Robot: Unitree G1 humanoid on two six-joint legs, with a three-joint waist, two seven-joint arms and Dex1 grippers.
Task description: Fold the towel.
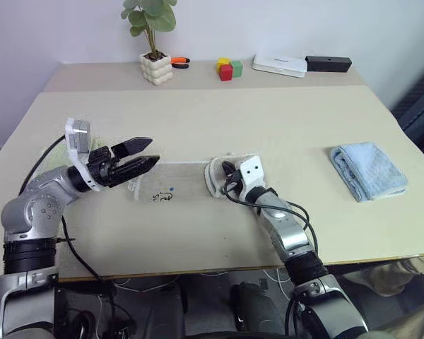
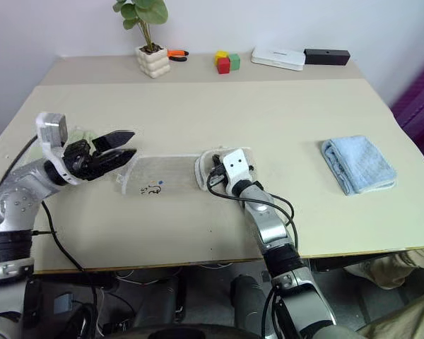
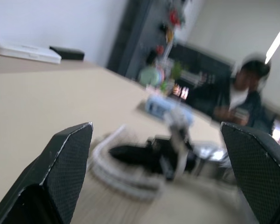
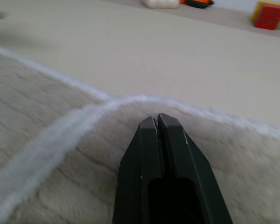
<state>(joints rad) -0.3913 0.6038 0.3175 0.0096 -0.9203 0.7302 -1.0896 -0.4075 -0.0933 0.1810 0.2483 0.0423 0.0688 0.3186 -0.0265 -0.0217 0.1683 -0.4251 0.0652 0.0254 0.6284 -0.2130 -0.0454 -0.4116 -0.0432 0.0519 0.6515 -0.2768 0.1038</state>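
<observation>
beige towel [image 1: 180, 182] on the table [image 1: 268, 120] with its right end folded over, right gripper [image 4: 157, 119] clenched empty on its right end, left gripper [image 1: 147, 153] open high above its left end

Nothing here you can actually read, tbh. The towel [image 1: 177, 185] in the middle of the frame has a few small dark printed marks and a tiny blue dot near its lower left corner, but they're way too small to make out as letters or a logo. The white box [image 1: 279, 66] and the black box [image 1: 328, 63] at the top right of the bench look blank.
</observation>
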